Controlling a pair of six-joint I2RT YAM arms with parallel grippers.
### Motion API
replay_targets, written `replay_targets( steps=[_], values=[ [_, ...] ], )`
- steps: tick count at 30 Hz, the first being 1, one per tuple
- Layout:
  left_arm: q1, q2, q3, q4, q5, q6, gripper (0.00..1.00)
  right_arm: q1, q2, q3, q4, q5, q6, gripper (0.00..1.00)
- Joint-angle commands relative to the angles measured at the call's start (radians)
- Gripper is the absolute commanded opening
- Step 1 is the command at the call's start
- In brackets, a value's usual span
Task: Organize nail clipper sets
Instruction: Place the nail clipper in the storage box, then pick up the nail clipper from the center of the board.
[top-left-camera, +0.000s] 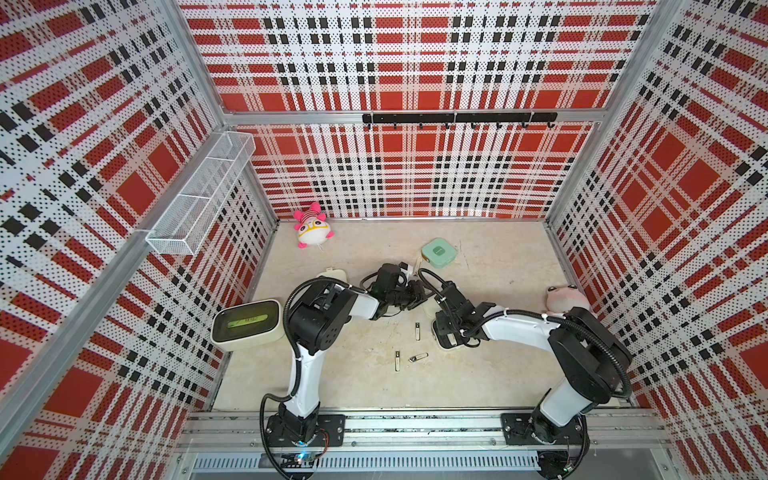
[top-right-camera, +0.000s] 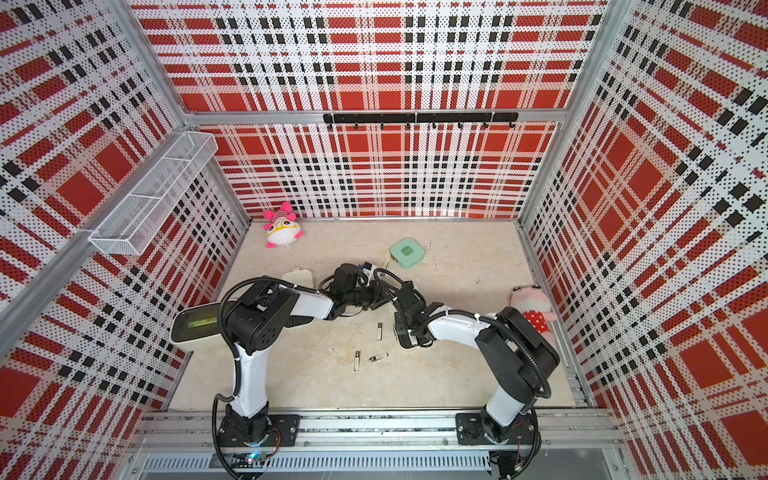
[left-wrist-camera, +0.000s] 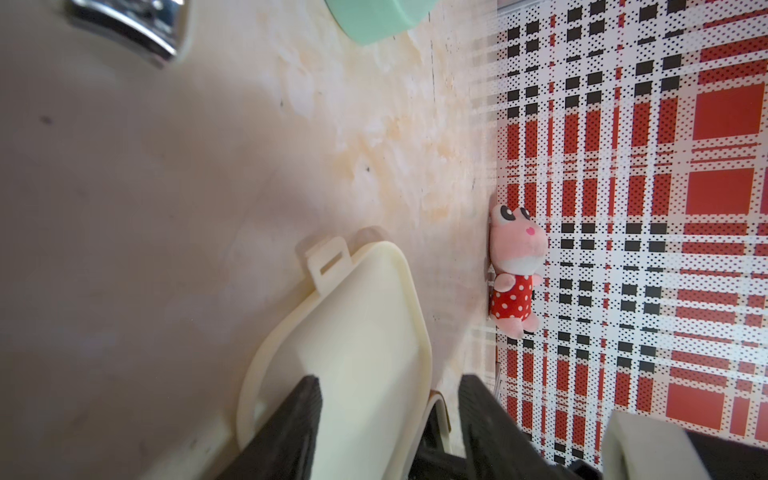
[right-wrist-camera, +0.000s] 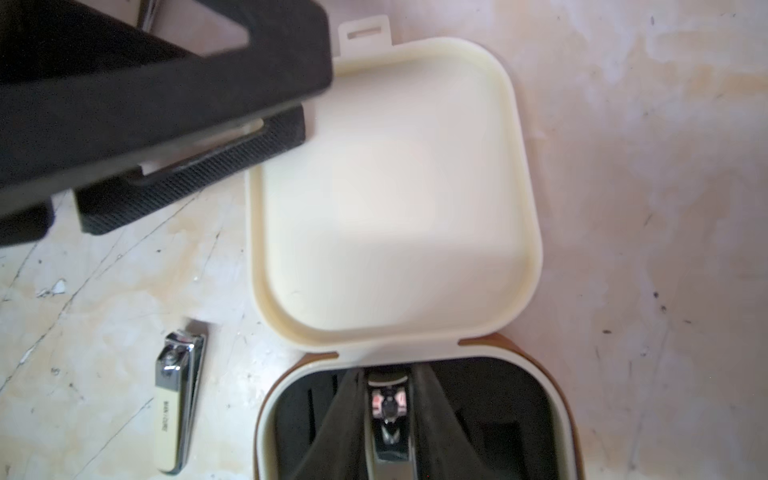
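The small silver nail clipper (right-wrist-camera: 388, 415) sits in the black inner tray (right-wrist-camera: 498, 415) of the open cream rounded-square case (right-wrist-camera: 567, 424), squeezed between the narrow jaws of your right gripper (right-wrist-camera: 388, 376), seemingly to seat it. Your left gripper (right-wrist-camera: 311, 104), jaws parted, rests at the edge of the flat-lying lid (right-wrist-camera: 395, 187), probably steadying it.

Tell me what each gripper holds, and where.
Left gripper holds nothing, its jaws parted at the cream case's open lid by its side rim. Right gripper straddles a nail clipper over the black tray; firm grip unclear.
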Motion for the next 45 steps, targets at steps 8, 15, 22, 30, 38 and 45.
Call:
replay_targets(
  steps=[8, 15, 22, 30, 38, 45],
  values=[
    [0.034, -0.118, 0.051, -0.022, 0.042, -0.014, 0.62, 0.008, 0.04, 0.12, -0.164, -0.02, -0.022, 0.32],
    [0.091, -0.194, 0.032, -0.042, 0.041, -0.007, 0.62, 0.01, 0.006, 0.158, -0.178, -0.019, -0.031, 0.46],
    [0.195, -0.313, -0.008, -0.21, -0.031, 0.116, 0.62, 0.074, -0.057, 0.143, -0.187, -0.002, -0.101, 0.59],
    [0.329, -0.419, -0.052, -0.439, -0.101, 0.296, 0.64, 0.235, -0.08, 0.124, -0.189, -0.028, -0.215, 0.7],
    [0.4, -0.483, -0.156, -0.423, -0.076, 0.3, 0.64, 0.332, -0.013, 0.128, -0.22, -0.027, -0.249, 0.77],
    [0.4, -0.495, -0.169, -0.415, -0.071, 0.292, 0.65, 0.357, 0.006, 0.122, -0.229, -0.051, -0.273, 0.81]
  ],
)
